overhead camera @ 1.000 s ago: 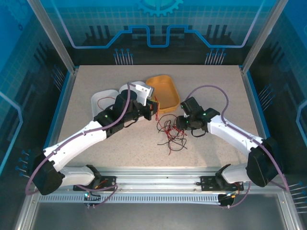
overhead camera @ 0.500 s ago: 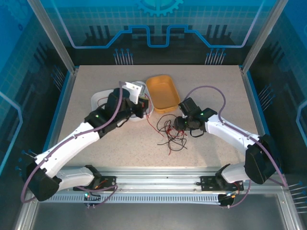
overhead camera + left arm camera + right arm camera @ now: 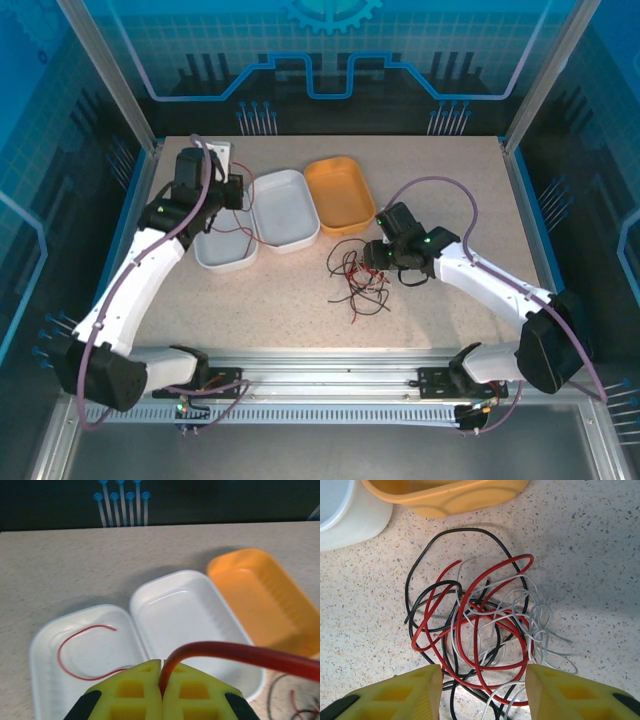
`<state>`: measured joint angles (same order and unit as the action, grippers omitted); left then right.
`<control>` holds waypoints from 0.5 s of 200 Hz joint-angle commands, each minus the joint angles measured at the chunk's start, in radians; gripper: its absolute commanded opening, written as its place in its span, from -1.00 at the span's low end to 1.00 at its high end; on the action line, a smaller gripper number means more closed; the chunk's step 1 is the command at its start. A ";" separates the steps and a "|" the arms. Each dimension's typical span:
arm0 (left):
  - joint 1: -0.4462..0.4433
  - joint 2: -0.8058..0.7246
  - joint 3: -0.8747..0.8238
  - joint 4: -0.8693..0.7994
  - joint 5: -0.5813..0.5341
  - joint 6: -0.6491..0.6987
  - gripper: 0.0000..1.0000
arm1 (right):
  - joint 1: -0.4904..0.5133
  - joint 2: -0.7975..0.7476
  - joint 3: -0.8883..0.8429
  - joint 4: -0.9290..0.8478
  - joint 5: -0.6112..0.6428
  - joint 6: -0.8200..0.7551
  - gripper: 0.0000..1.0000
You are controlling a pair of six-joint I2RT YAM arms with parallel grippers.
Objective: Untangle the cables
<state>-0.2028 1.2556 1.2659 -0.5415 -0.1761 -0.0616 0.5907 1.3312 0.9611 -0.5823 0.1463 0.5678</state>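
A tangle of red, black and whitish cables (image 3: pixel 358 280) lies on the table in front of the orange tray (image 3: pixel 340 193). My right gripper (image 3: pixel 376 256) stands open at the tangle's right edge. In its wrist view the cables (image 3: pixel 480 625) lie just ahead of and between the yellow fingers (image 3: pixel 427 692). My left gripper (image 3: pixel 233 190) is at the far left, above the left white tray (image 3: pixel 226 262). It is shut on one red cable (image 3: pixel 235 652), which trails off to the right. Another red cable (image 3: pixel 75 652) lies inside that tray (image 3: pixel 45 640).
A second white tray (image 3: pixel 285 208) sits between the left tray and the orange one; in the left wrist view nothing lies in this middle tray (image 3: pixel 185 612) or the orange tray (image 3: pixel 260 595). Blue side walls border the table. Bare tabletop lies right of my right arm.
My left arm has swung from the table's middle to the far left with the red cable pinched, uncovering the trays. The right gripper's jaws have spread wider over the tangle.
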 commanded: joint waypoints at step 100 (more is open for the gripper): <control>0.241 0.296 0.078 -0.055 0.002 0.088 -1.00 | 0.011 -0.092 -0.033 -0.010 0.037 0.009 0.17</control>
<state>0.0265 1.5150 1.3014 -0.5499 -0.1131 -0.0067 0.5907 1.2789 0.9447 -0.5838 0.1547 0.5690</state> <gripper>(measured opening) 0.042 0.581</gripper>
